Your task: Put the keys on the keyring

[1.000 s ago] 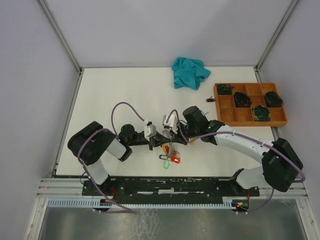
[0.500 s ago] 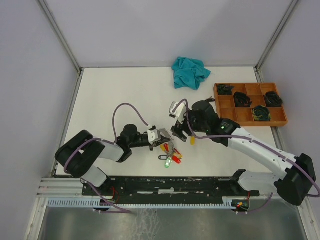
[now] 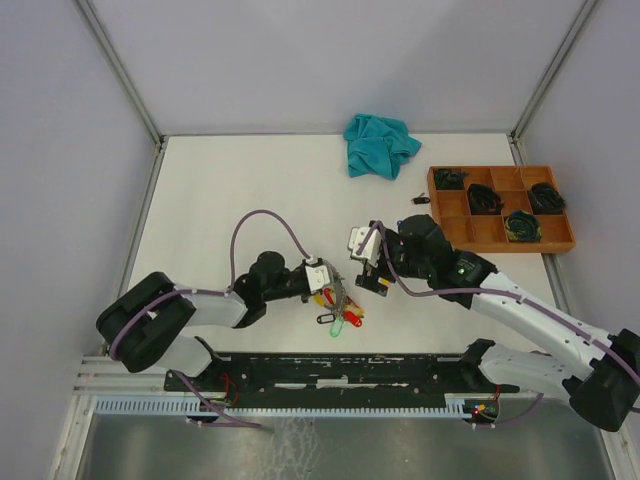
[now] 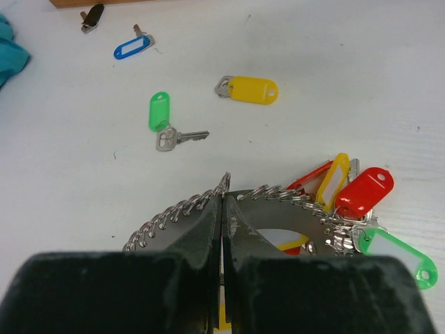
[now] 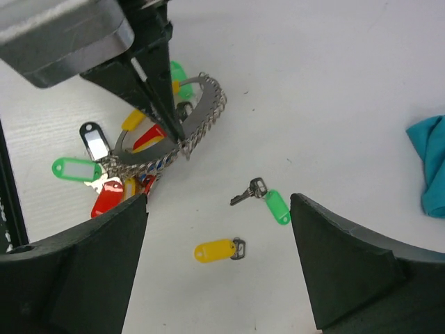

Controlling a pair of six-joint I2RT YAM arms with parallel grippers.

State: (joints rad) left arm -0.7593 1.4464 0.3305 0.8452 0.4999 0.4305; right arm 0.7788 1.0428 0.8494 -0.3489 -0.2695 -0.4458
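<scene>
My left gripper (image 4: 222,198) is shut on the keyring (image 4: 174,212), a silver ring crowded with small split loops. Several keys (image 4: 365,191) with red, yellow and green tags hang from it in a bunch (image 3: 342,315) on the table. My right gripper (image 5: 218,198) is open and empty, hovering over two loose keys: a yellow-tagged one (image 5: 217,250) and a green-tagged one (image 5: 276,207). The left wrist view shows both of them too, the yellow-tagged key (image 4: 252,89) and the green-tagged key (image 4: 160,111), with a blue-tagged key (image 4: 132,47) farther off. From above, the right gripper (image 3: 370,275) sits just right of the left gripper (image 3: 335,288).
A wooden compartment tray (image 3: 495,170) with dark items stands at the back right. A crumpled teal cloth (image 3: 380,145) lies at the back. A small black tag (image 4: 90,17) lies near the tray.
My right gripper has opened, drawn back from the ring and now hangs over the loose keys. The left gripper has barely moved, still holding the ring.
</scene>
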